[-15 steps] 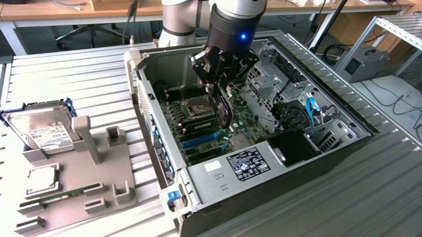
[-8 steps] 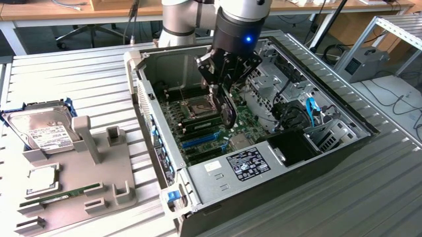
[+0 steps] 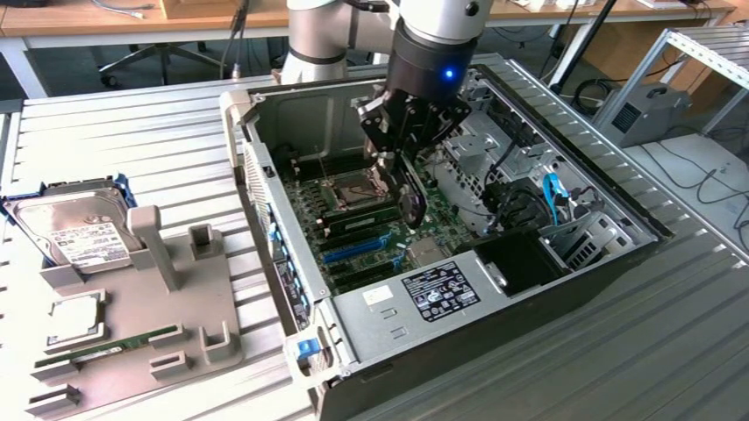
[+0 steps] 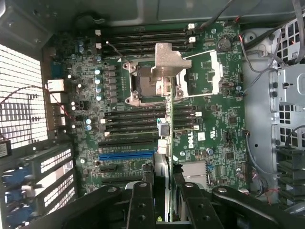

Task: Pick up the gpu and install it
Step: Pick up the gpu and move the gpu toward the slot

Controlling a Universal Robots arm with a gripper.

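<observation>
Exterior view gives us the arm reaching down into the open computer case (image 3: 351,316), its end effector (image 3: 402,156) clamped on the gpu (image 3: 412,203). The card hangs edge-down over the motherboard (image 3: 351,224), near the blue slots (image 3: 357,248). We cannot tell whether its lower edge touches the board. From the wrist view we see the gpu (image 4: 163,130) edge-on between the black fingers (image 4: 140,202), its silver bracket (image 4: 169,62) showing in front of the processor socket (image 4: 143,83). On the counter (image 3: 140,132), to the exterior view's left of the case, a grey holder (image 3: 153,324) carries a hard drive (image 3: 76,232) and a memory stick (image 3: 111,346).
</observation>
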